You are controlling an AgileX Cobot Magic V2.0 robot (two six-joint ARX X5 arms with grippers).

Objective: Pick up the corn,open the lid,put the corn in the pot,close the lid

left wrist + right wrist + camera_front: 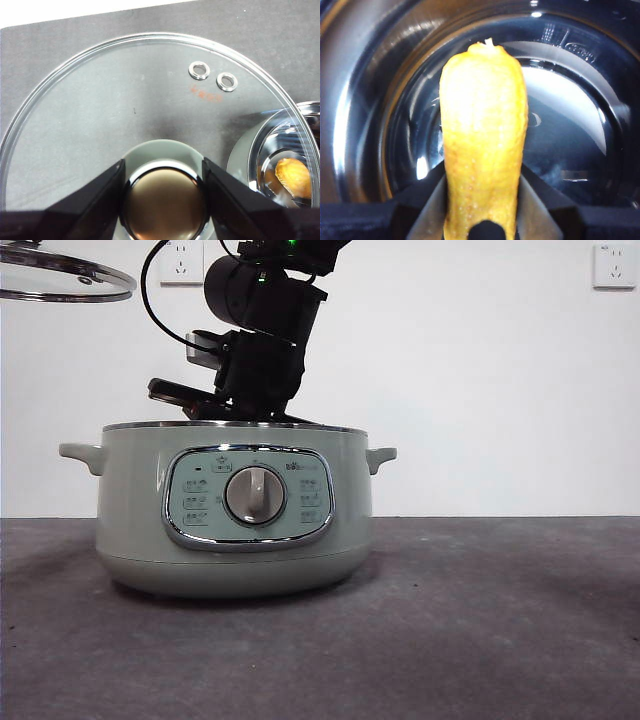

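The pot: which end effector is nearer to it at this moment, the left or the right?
Right. The right end effector is down inside the pot, gripping the corn. The left end effector is off to the pot's side, holding the lid by its knob above rim height.

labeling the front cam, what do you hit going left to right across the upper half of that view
lid held up at the top left corner → wall socket → right arm's tool dipping into the pot → second wall socket at far right
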